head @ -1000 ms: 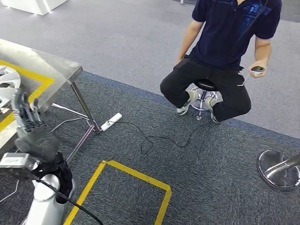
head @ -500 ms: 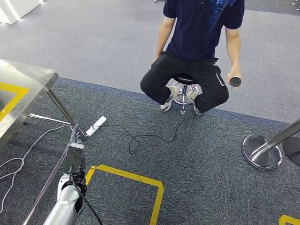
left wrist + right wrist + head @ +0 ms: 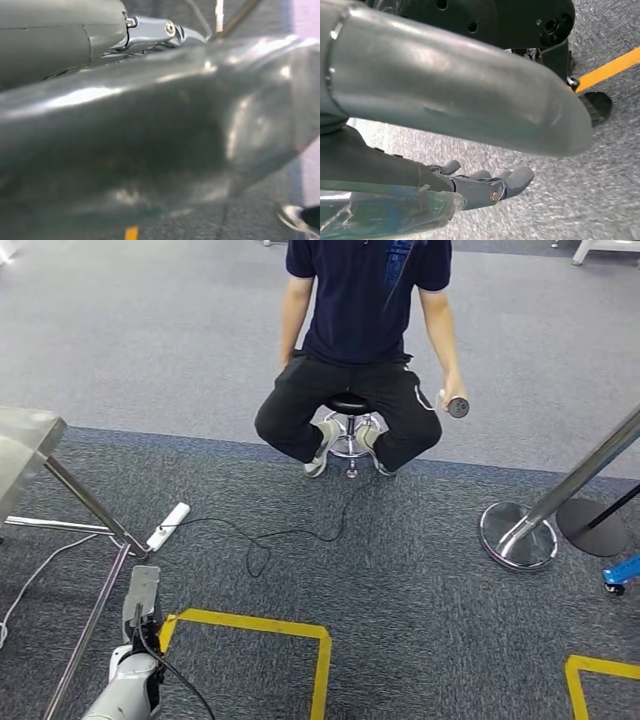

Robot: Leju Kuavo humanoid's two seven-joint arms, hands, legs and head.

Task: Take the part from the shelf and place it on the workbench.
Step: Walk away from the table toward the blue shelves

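Turning from the workbench (image 3: 26, 445), now at nine o'clock; right hand (image 3: 486, 185) fingers spread, left's I cannot tell; shelf next.

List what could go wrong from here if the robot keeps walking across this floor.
1. A loose black cable and a white power strip lie on the carpet ahead, and a foot could catch on them.
2. A person sits on a stool straight ahead, so a collision is possible.
3. The workbench corner and its slanted leg are near the left arm, which might clip them.
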